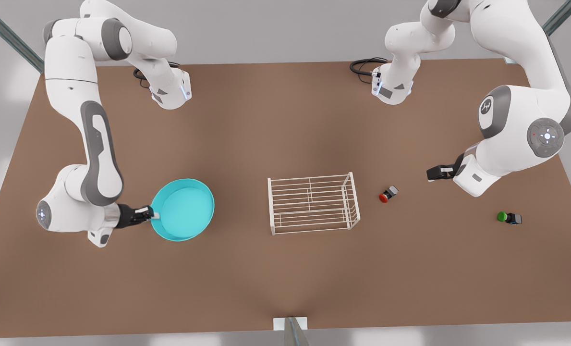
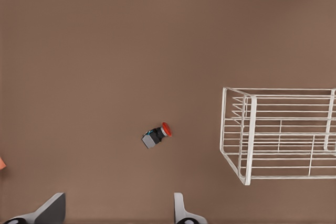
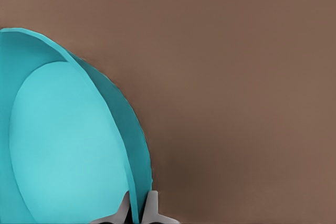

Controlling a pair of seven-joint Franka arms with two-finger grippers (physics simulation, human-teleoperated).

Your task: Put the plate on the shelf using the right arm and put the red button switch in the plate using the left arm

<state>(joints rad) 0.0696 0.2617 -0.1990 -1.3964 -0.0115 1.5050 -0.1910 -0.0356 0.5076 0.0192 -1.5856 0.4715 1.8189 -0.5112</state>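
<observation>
2 fingers of my right gripper [image 1: 151, 214] pinch the plate [image 1: 183, 208] rim; I judge I should lift level and set it flat on the shelf [image 1: 312, 203]. My left gripper [image 1: 431, 173] waits, fingers spread, near the red button switch [image 1: 387, 194] on the tabletop [image 1: 285, 269]. The green switch [image 1: 509, 217] sits well apart, no obstacle.
</observation>
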